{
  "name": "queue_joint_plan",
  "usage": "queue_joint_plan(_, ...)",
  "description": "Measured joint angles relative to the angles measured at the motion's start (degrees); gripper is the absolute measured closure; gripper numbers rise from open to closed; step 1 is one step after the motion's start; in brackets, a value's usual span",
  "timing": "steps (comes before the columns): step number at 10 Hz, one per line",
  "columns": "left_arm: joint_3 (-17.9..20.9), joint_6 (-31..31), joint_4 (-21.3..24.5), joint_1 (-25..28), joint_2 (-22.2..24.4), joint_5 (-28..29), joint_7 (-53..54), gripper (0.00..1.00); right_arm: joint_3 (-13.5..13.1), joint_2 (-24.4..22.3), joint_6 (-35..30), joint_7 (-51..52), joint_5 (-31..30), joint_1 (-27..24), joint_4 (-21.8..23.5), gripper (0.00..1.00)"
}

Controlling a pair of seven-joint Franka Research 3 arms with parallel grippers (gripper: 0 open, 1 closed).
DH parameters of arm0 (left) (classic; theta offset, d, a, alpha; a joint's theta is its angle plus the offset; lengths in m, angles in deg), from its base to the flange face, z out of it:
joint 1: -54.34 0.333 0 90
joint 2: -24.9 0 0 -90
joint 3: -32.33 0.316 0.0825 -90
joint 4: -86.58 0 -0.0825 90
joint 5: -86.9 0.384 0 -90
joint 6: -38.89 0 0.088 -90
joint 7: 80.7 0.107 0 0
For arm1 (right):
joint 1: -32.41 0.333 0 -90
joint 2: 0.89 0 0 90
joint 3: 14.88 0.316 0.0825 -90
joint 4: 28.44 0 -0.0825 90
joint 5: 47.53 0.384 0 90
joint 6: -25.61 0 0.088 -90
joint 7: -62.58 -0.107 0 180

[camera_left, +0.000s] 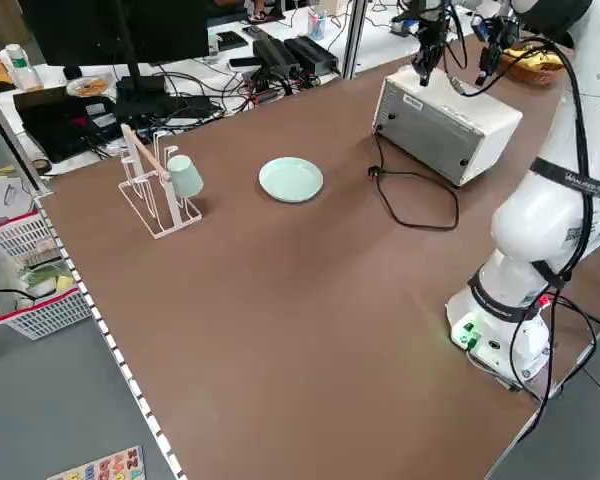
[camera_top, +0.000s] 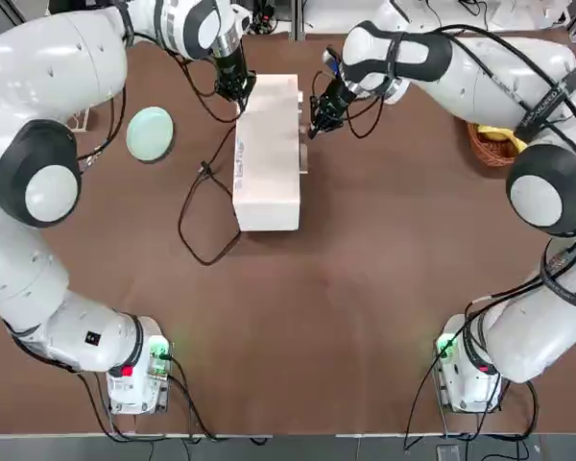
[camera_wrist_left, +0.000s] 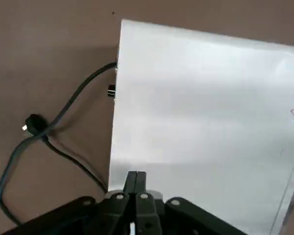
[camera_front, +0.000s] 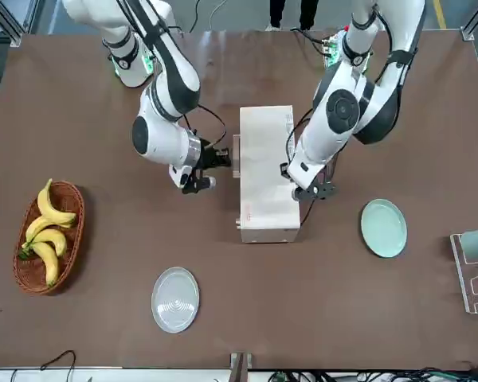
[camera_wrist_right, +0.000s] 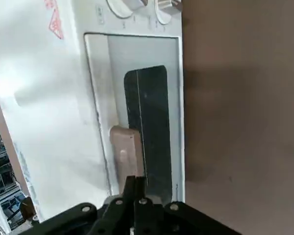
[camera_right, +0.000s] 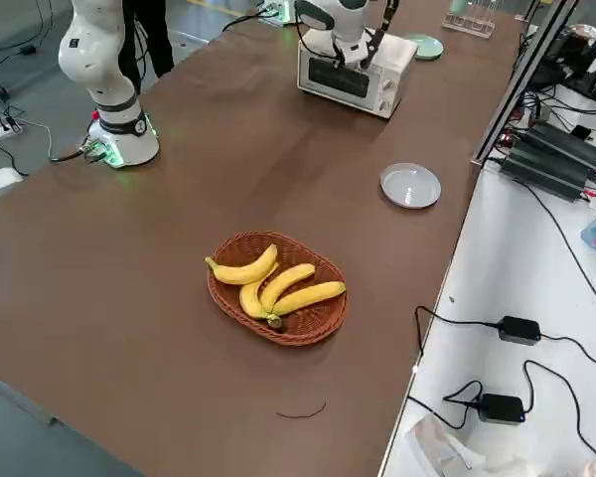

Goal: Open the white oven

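The white oven (camera_top: 267,154) lies in the far middle of the table, its glass door (camera_wrist_right: 152,122) facing the robot's right and looking closed. My left gripper (camera_top: 238,91) is shut, its fingertips (camera_wrist_left: 136,178) at the oven's back edge. My right gripper (camera_top: 317,123) is also shut, with its fingertips (camera_wrist_right: 135,183) about the middle of the door's bar handle (camera_wrist_right: 125,152). In the front view the right gripper (camera_front: 223,159) and left gripper (camera_front: 296,187) flank the oven (camera_front: 264,171).
The oven's black cord (camera_top: 206,192) loops over the table on its left. A green plate (camera_top: 150,133) lies farther left, beyond it a rack with a cup (camera_left: 160,185). A basket of bananas (camera_front: 48,236) sits to the right, a grey plate (camera_front: 175,298) at the far edge.
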Motion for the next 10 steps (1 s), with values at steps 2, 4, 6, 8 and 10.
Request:
queue_joint_plan(2, 0.0, -0.1, 0.0, -0.7, -0.7, 0.0, -0.2, 0.99, 0.2, 0.0, 0.0, 0.0, 0.1, 0.0, 0.6, 0.98)
queue_joint_plan(4, 0.0, -0.1, 0.4, -0.9, -0.9, 0.0, -0.2, 0.99, 0.4, 0.0, 0.0, 0.0, 0.1, 0.0, 0.9, 0.97)
queue_joint_plan(6, 0.0, -0.3, 0.8, -0.9, -0.9, 0.0, -0.2, 0.99, 0.5, 0.0, 0.0, 0.0, 0.3, 0.0, 0.9, 0.97)
queue_joint_plan(8, 0.0, -0.4, 0.9, -0.9, -0.8, 0.0, -0.2, 0.99, 0.6, 0.0, 0.0, 0.0, 0.6, 0.0, 0.9, 0.97)
queue_joint_plan(10, 0.0, -0.5, 0.9, -0.9, -0.8, 0.0, -0.2, 0.99, 1.7, 0.0, 0.0, 0.0, 1.2, 0.0, 0.9, 0.97)
